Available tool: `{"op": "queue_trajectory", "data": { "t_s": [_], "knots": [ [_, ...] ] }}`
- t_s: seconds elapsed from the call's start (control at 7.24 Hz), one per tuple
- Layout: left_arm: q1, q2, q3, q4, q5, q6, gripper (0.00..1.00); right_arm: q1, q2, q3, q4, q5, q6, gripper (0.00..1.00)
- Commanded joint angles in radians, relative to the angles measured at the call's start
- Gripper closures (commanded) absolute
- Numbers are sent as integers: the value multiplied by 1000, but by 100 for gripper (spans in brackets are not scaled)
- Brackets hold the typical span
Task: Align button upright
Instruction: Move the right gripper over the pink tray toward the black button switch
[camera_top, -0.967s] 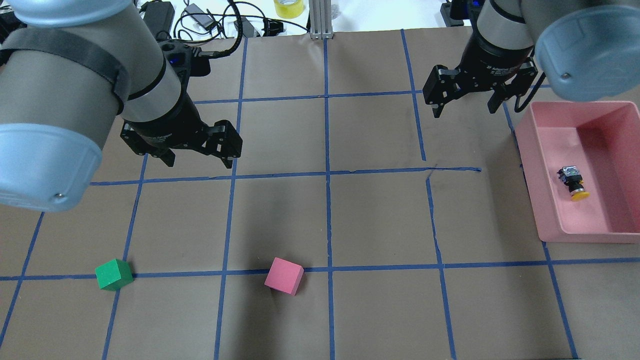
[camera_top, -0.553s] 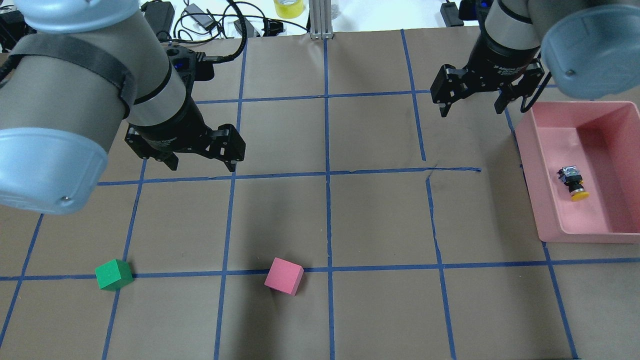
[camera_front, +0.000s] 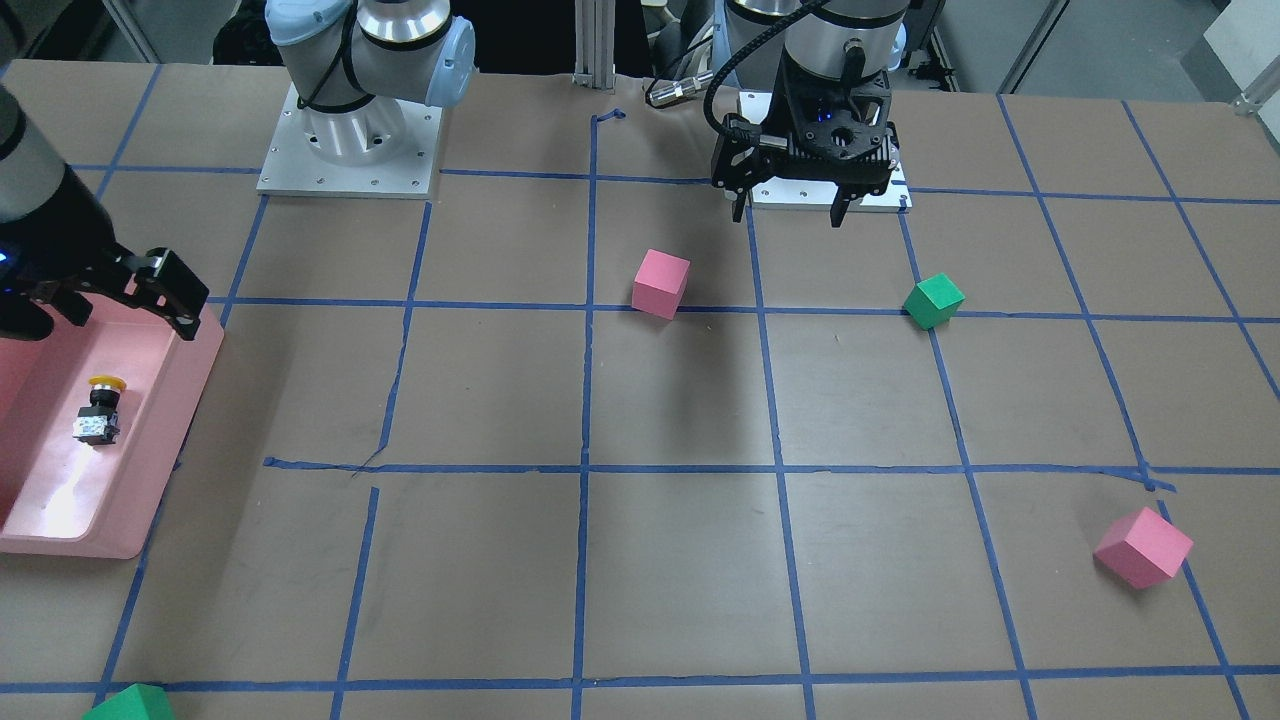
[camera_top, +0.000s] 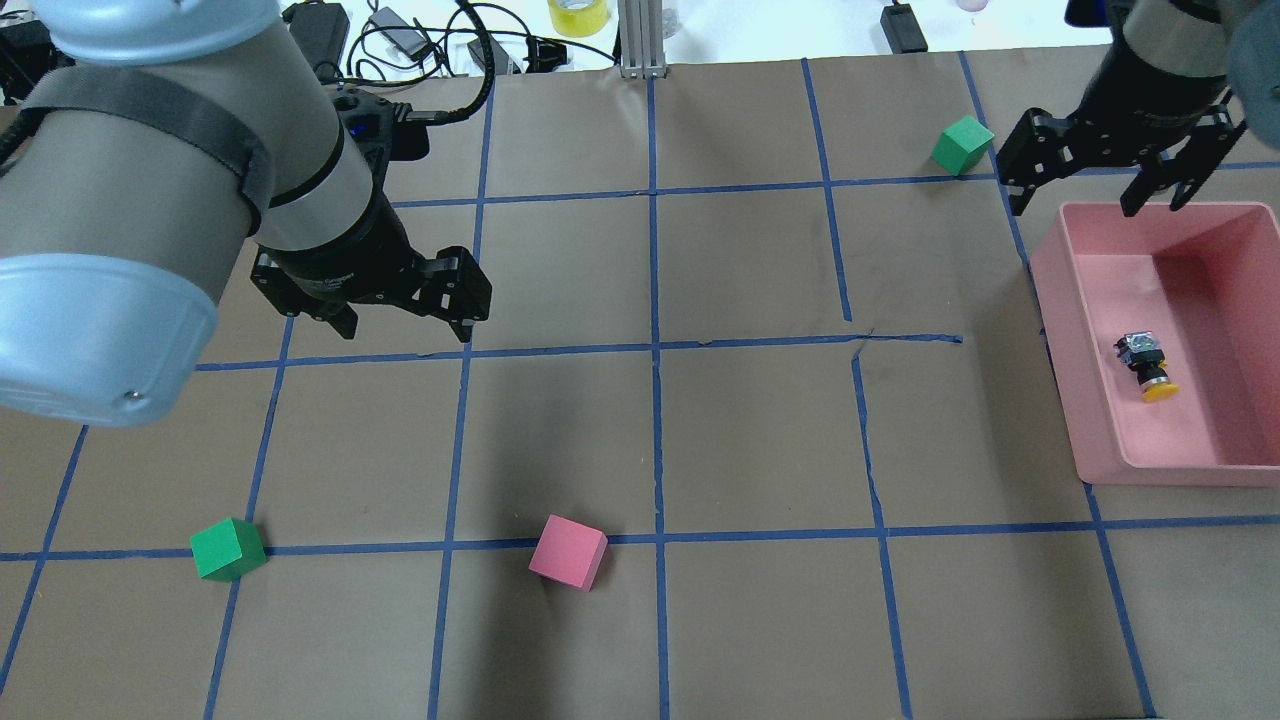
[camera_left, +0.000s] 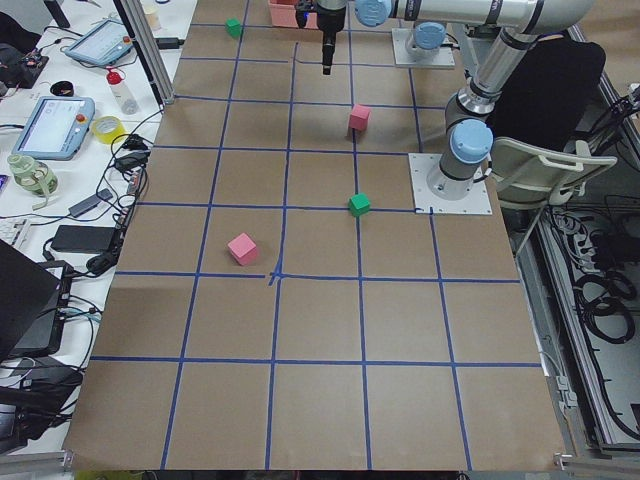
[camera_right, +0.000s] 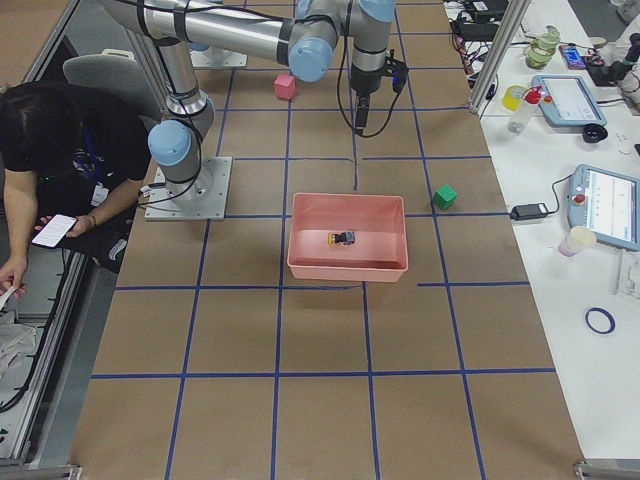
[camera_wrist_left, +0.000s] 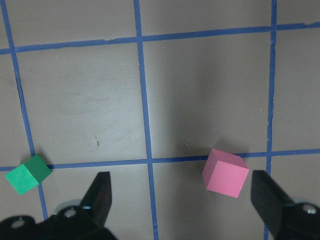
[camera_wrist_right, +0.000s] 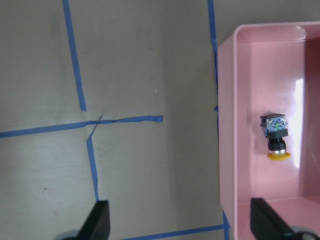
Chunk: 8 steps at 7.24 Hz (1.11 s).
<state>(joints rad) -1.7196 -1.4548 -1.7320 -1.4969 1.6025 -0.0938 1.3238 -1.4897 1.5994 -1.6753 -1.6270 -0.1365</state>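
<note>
The button lies on its side in the pink bin, yellow cap toward the robot and silvery base away. It also shows in the front view and in the right wrist view. My right gripper is open and empty, up in the air over the bin's far left corner, apart from the button. My left gripper is open and empty, above the left half of the table, far from the bin.
A green cube and a pink cube sit on the near tape line. Another green cube is close to the right gripper. A second pink cube lies far out on the left side. Cables line the far edge.
My right gripper has moved right, to the bin's far corner, still open. This uncovered the green cube behind it. The left gripper has barely moved. The button has not moved.
</note>
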Motion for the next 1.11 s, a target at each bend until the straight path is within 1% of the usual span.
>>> {"op": "queue_trajectory", "data": {
  "t_s": [0.0, 0.28, 0.55, 0.69, 0.83, 0.97],
  "knots": [
    [0, -1, -1, 4, -1, -1, 0, -35, 21, 10, -56, 1, -49, 0],
    [0, -1, -1, 4, -3, -1, 0, -171, 90, 25, -134, 1, -199, 2],
    [0, -1, -1, 4, -3, -1, 0, -250, 176, 66, -272, 4, -358, 3],
    [0, -1, -1, 4, -3, -3, 0, -265, 201, 115, -337, 6, -420, 3],
    [0, -1, -1, 4, -3, -1, 0, -287, 209, 178, -397, 28, -466, 4],
    [0, -1, -1, 4, -3, -1, 0, -317, 216, 251, -493, 54, -519, 3]
  ]
}}
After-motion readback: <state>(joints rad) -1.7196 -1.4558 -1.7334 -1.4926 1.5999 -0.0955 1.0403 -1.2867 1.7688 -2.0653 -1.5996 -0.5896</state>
